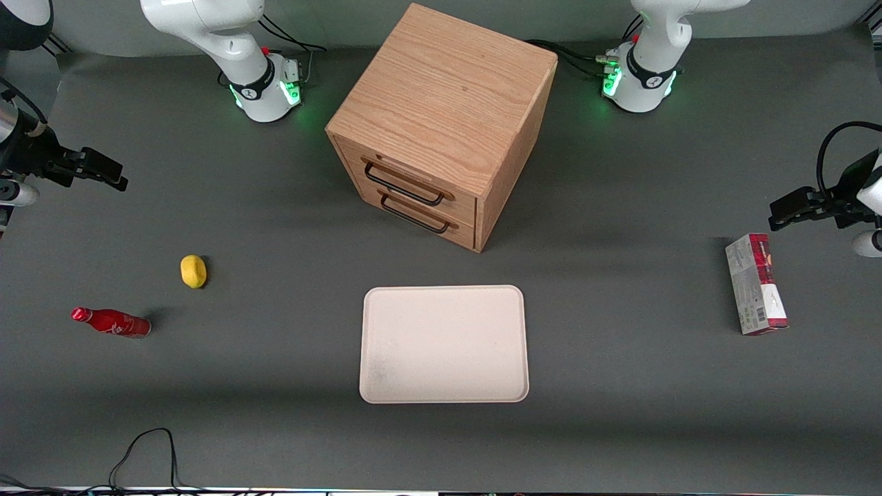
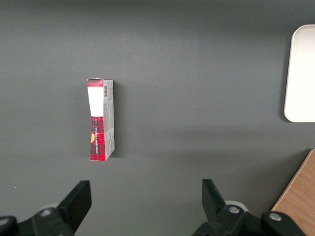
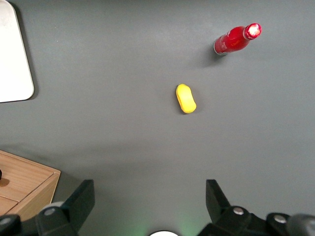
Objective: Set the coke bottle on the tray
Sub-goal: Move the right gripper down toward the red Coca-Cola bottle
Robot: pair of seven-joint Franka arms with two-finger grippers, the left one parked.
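1. Coke bottle [image 1: 110, 322]: red, glossy, red cap, white lettering. Stands on the grey tabletop [image 1: 620, 386] toward the working arm's end. Nothing touches it. In the right wrist view the bottle [image 3: 236, 39] shows cap-on from above, casting a short shadow at its base.
2. Lemon [image 1: 193, 271]: small, yellow, lying on the tabletop near the bottle, farther from the front camera than it, and apart from it. The wrist view shows the lemon [image 3: 186, 98] between the bottle and the pincer's fingers, touching neither.
3. Tray [image 1: 444, 344]: cream-white, rectangular, rounded corners, low rim. Flat on the tabletop at mid-table, well apart from the bottle. Nothing lies on it. One rounded corner of the tray [image 3: 15, 59] shows in the right wrist view.
4. Pincer [image 1: 89, 169]: right arm's, black, held above the tabletop at the working arm's end, farther from the front camera than lemon and bottle. Fingers spread wide, nothing between them; the wrist view shows the two fingers [image 3: 81, 199] well apart over bare tabletop.
5. Wooden drawer cabinet [image 1: 441, 124]: two drawers with dark handles, set at an angle, farther from the front camera than the tray.
6. Red-and-grey carton [image 1: 756, 284]: standing on its long narrow side toward the parked arm's end, well apart from everything else.
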